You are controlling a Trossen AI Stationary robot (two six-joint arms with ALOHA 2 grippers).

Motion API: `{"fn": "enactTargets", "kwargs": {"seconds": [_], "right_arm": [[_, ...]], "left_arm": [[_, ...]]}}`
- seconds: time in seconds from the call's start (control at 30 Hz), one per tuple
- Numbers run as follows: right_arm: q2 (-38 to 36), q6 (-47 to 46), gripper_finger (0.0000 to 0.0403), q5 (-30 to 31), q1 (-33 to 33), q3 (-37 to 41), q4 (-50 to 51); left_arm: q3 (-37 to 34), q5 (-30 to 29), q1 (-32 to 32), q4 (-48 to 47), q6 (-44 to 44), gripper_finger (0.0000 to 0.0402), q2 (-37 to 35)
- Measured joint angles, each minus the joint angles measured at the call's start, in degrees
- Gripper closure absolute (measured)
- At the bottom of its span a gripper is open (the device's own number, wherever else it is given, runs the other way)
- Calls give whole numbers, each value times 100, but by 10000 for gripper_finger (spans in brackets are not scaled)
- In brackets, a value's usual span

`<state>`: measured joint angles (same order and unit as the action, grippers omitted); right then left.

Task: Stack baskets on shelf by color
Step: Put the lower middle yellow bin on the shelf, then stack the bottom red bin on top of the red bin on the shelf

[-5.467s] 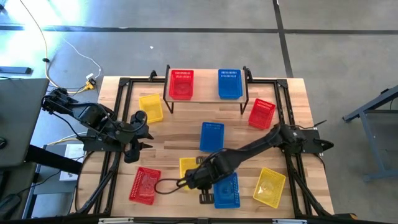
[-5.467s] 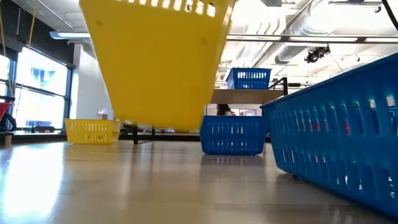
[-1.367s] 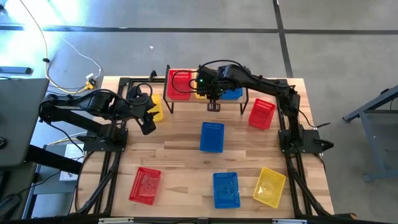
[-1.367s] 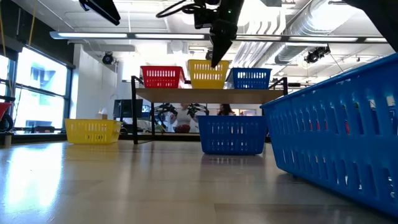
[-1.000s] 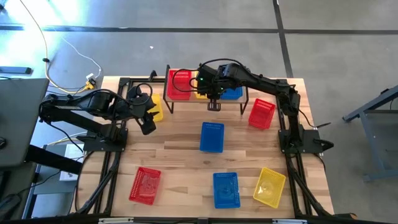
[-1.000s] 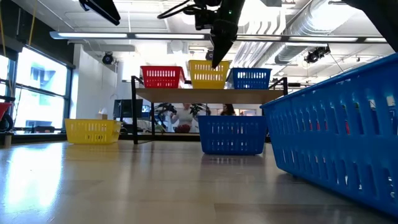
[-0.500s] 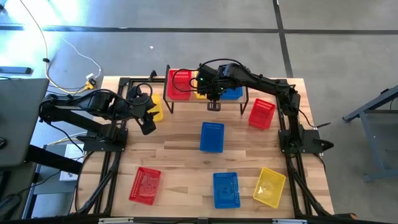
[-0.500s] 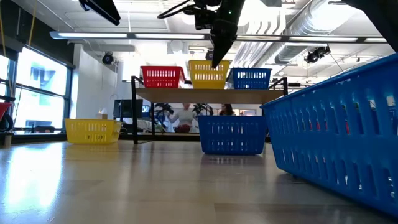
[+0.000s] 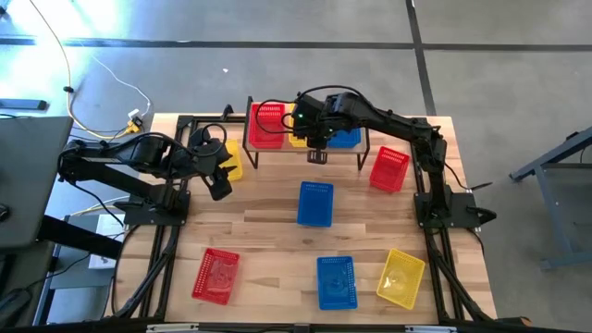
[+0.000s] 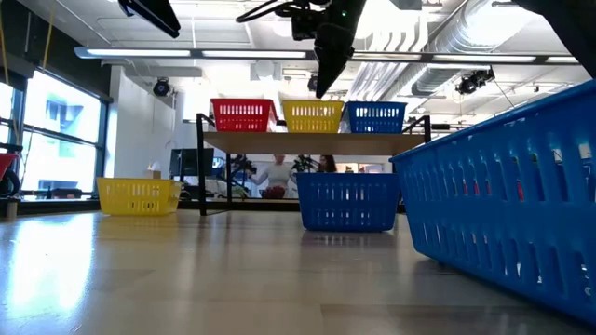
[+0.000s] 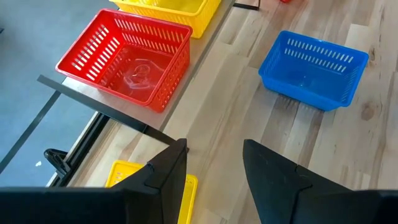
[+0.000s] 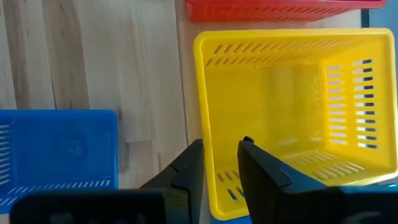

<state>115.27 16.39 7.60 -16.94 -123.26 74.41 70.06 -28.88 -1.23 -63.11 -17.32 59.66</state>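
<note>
On the shelf (image 10: 317,141) at the table's far edge, a red basket (image 10: 243,114), a yellow basket (image 10: 312,116) and a blue basket (image 10: 376,117) stand side by side on their bottoms. My right gripper (image 12: 221,146) hangs open just above the yellow basket (image 12: 286,106). One finger is outside and one inside the basket's wall on the side facing the open table, and I see no touch. My left gripper (image 11: 214,168) waits open above the table's left part, over another yellow basket (image 9: 227,162).
Loose baskets stand on the table: blue in the centre (image 9: 315,203), red at the right (image 9: 389,168), and red (image 9: 215,275), blue (image 9: 337,281) and yellow (image 9: 401,277) along the near edge. The shelf's black legs (image 10: 200,167) stand on the table.
My right gripper has opened and let go of the yellow basket. The basket has dropped a little and now sits level on the shelf between the red and the blue one.
</note>
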Motion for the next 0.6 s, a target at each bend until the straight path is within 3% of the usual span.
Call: {"fn": "enactTargets", "kwargs": {"seconds": [0.6], "right_arm": [[-27,-775,318,122,388,-9,-9]], "left_arm": [[0,654,2,-2,-100,255,2]]}}
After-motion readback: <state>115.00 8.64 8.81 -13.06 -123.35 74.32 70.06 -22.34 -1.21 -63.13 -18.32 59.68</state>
